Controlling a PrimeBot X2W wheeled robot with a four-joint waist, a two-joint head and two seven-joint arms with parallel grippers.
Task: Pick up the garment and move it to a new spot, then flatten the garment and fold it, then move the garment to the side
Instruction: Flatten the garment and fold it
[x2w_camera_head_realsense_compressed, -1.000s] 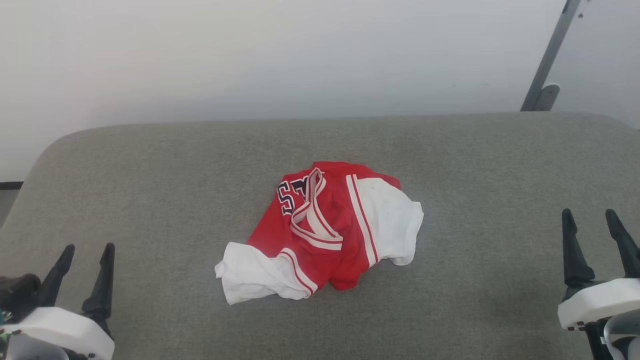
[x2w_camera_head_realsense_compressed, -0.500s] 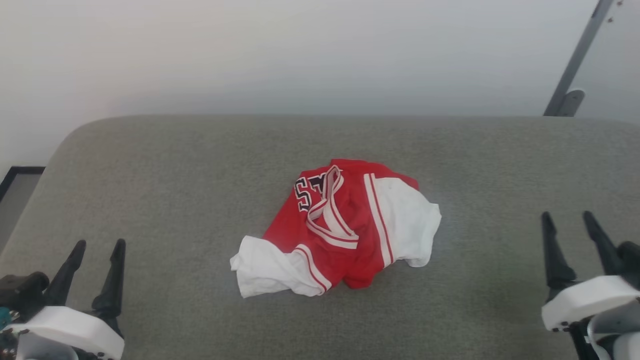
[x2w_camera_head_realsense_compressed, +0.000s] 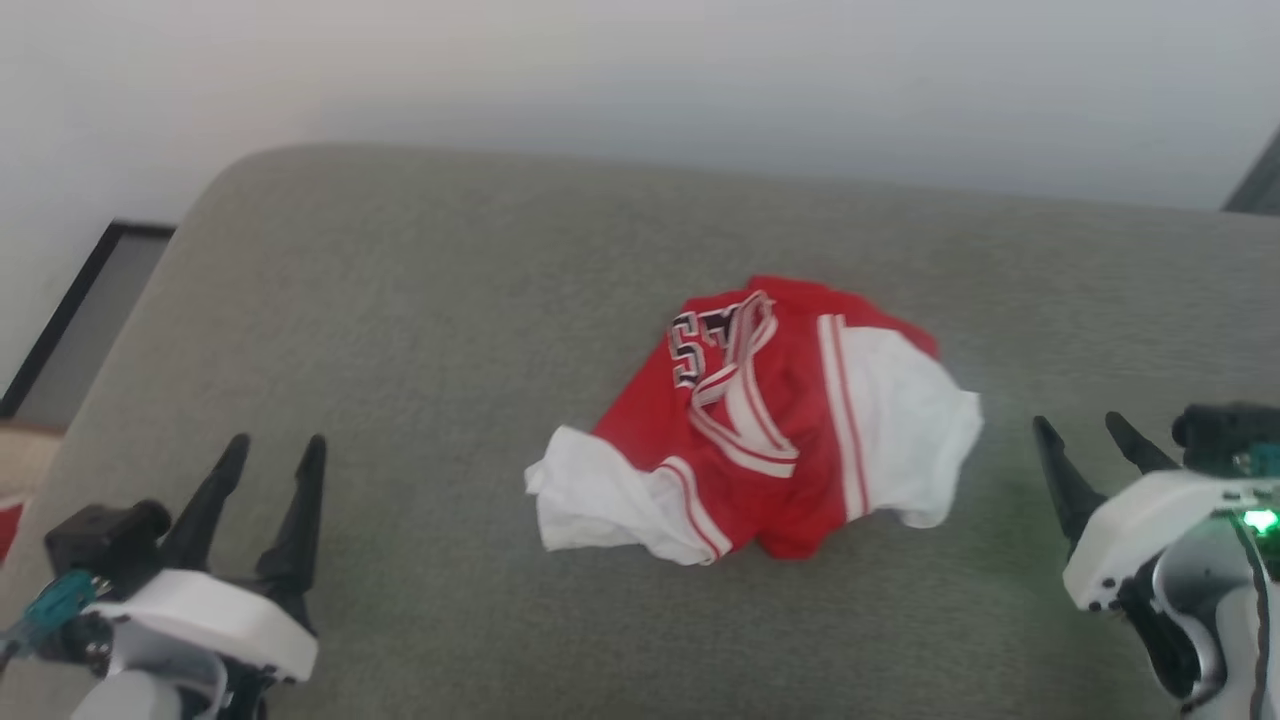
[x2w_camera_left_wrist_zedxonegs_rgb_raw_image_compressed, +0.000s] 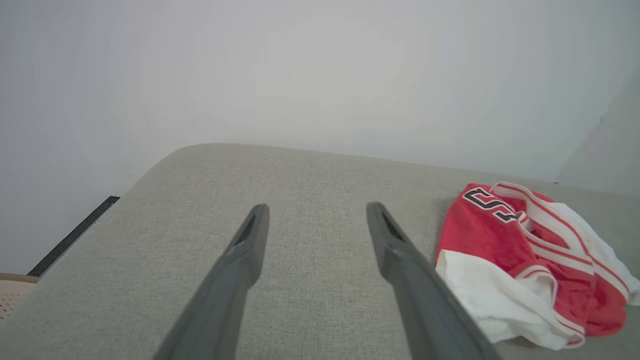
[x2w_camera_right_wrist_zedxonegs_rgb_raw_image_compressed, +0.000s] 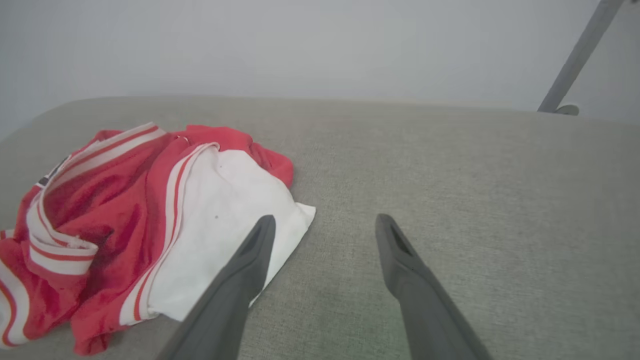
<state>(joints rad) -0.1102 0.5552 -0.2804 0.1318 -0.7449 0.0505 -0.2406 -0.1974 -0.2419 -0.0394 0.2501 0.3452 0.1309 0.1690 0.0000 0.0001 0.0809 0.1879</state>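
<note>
the head camera has swung, sliding the whole scene rightward, and the right gripper (x2w_camera_head_realsense_compressed: 1078, 420) now sits nearer the garment (x2w_camera_head_realsense_compressed: 760, 440). at the lower left the left gripper (x2w_camera_head_realsense_compressed: 279, 440) hovers with fingers spread and empty, as does the right one at the lower right. the garment lies crumpled just right of centre on the grey cushion (x2w_camera_head_realsense_compressed: 450, 300), pale wall (x2w_camera_head_realsense_compressed: 600, 70) along the top.

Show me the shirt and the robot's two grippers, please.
garment (x2w_camera_head_realsense_compressed: 795, 400): head view, on the red fabric near its middle.
left gripper (x2w_camera_head_realsense_compressed: 279, 440): head view, midway between its fingertips.
right gripper (x2w_camera_head_realsense_compressed: 1076, 420): head view, midway between its fingertips.
</note>
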